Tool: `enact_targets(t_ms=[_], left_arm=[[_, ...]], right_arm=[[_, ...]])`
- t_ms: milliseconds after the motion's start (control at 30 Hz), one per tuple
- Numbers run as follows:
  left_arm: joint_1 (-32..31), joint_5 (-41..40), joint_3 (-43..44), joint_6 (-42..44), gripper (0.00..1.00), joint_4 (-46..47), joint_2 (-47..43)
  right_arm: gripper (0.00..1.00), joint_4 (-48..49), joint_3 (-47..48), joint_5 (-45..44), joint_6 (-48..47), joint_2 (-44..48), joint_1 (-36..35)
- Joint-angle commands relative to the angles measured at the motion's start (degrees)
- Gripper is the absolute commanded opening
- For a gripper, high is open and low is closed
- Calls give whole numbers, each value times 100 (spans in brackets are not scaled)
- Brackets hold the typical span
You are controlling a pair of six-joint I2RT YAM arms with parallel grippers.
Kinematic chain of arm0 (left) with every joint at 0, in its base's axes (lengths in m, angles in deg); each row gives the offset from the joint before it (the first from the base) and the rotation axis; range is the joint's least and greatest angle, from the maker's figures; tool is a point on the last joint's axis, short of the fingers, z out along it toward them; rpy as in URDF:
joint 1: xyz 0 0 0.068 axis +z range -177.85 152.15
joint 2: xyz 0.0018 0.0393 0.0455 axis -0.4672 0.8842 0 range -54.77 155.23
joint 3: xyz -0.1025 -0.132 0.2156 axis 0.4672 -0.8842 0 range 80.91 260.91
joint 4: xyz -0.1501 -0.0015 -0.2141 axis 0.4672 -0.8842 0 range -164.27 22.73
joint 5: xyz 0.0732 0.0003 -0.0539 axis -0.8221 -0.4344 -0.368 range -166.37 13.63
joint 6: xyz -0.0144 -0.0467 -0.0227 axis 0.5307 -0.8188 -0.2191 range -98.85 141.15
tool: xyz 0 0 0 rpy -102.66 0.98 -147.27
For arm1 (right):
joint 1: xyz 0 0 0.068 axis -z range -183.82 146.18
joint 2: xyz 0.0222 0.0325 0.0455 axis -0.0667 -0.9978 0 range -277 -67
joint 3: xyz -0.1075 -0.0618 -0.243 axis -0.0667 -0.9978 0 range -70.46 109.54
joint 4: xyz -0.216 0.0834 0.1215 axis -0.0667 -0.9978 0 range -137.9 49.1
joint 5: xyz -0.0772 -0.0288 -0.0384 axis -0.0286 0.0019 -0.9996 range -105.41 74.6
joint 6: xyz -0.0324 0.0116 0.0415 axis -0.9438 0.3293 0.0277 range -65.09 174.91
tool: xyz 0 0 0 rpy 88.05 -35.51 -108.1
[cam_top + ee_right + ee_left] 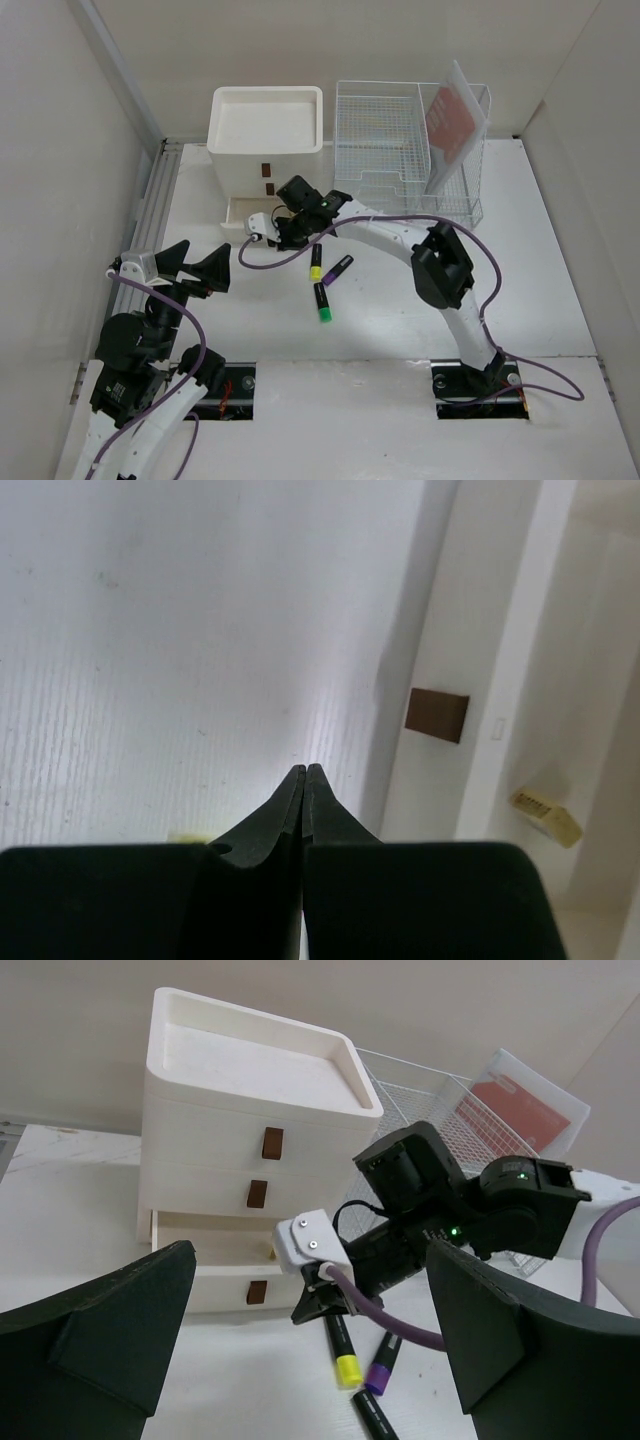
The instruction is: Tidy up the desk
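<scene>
Right gripper [304, 772] clenched, empty, toward far-left corner of flat white desk [540, 280] | slim black yellow-capped marker [316, 258] just nearward of it, axis far-to-near | right arm nearer; left gripper [205, 260] released

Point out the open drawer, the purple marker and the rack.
open drawer [215, 1282]: left wrist view, on its front panel.
purple marker [338, 269]: top external view, on its middle.
rack [385, 130]: top external view, on its bare mesh floor.

Plain beige walls [60, 150] closing in left, far and right, cream drawer box [235, 165] standing by the far wall, wire rack [385, 130] sitting just right, soft light spreading evenly.
</scene>
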Motion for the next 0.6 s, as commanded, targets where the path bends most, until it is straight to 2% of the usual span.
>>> enact_targets(t_ms=[0, 267, 333, 567], left_arm=[[28, -52, 3, 16, 100, 196, -65], [28, -52, 3, 16, 100, 196, -65], [28, -52, 3, 16, 100, 196, -65], [28, -52, 3, 16, 100, 196, -65]], right_arm=[[0, 444, -155, -71, 280, 49, 9], [0, 1782, -656, -1204, 1011, 49, 9], [0, 2237, -814, -1819, 1169, 49, -52], [0, 2785, -886, -2927, 1468, -144, -245]])
